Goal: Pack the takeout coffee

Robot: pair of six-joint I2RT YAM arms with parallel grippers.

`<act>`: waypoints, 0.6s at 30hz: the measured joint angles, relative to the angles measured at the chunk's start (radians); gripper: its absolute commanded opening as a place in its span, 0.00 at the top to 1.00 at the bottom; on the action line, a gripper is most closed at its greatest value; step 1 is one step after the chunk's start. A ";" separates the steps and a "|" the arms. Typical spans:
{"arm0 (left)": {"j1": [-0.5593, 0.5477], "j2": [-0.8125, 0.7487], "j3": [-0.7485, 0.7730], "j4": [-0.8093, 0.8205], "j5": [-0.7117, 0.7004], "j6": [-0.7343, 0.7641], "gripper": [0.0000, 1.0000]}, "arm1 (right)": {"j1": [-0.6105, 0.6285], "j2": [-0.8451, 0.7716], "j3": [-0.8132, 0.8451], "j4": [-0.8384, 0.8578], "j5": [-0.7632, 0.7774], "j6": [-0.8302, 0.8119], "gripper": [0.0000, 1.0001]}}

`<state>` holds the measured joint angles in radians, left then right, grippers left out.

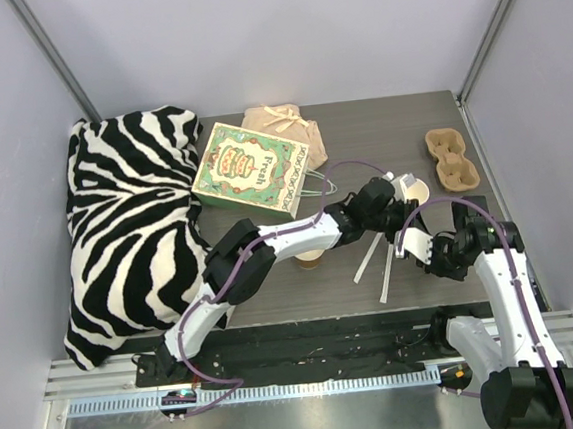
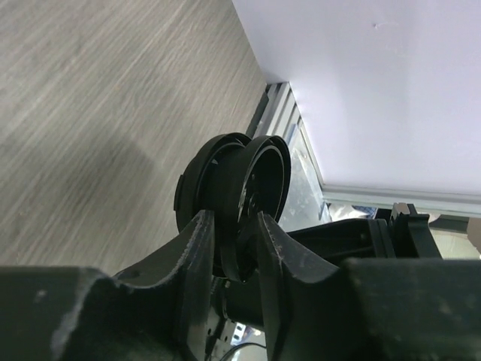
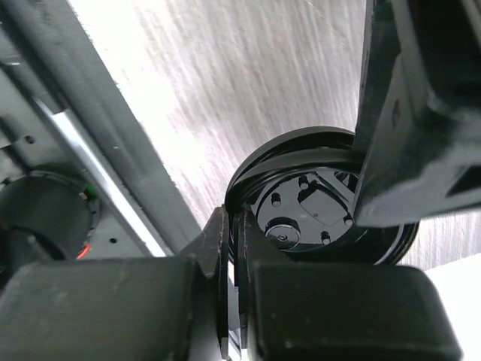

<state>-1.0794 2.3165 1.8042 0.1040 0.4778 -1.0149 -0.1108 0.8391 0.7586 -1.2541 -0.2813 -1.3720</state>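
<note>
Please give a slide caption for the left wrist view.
Left gripper pinches a black lid edge-on, grey table behind.

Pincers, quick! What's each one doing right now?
Left pincer: shut on the black lid.
Right pincer: shut on the black lid's rim too.

Zebra-striped cushion [image 1: 131,218] (black-and-white), black lids [image 2: 248,169], green bag [image 1: 247,170].

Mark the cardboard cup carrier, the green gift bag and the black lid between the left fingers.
cardboard cup carrier [image 1: 452,159]: top view, its middle.
green gift bag [image 1: 245,169]: top view, printed front.
black lid [image 2: 259,177]: left wrist view, face above the fingers.
</note>
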 measured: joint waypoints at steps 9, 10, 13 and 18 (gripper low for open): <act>0.010 0.042 0.054 -0.008 -0.021 0.017 1.00 | 0.000 -0.008 -0.047 0.109 0.053 0.030 0.86; 0.012 0.049 0.062 -0.010 -0.022 0.019 1.00 | 0.000 -0.008 -0.053 0.122 0.057 0.036 0.83; 0.020 0.064 0.085 -0.013 -0.023 0.024 1.00 | 0.000 -0.008 -0.061 0.156 0.072 0.044 0.59; 0.029 0.069 0.118 -0.020 -0.023 0.030 1.00 | 0.000 -0.008 -0.065 0.197 0.097 0.063 0.37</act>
<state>-1.0508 2.3856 1.9221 0.0837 0.4553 -0.9852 -0.1104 0.8310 0.6933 -1.0573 -0.1841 -1.3094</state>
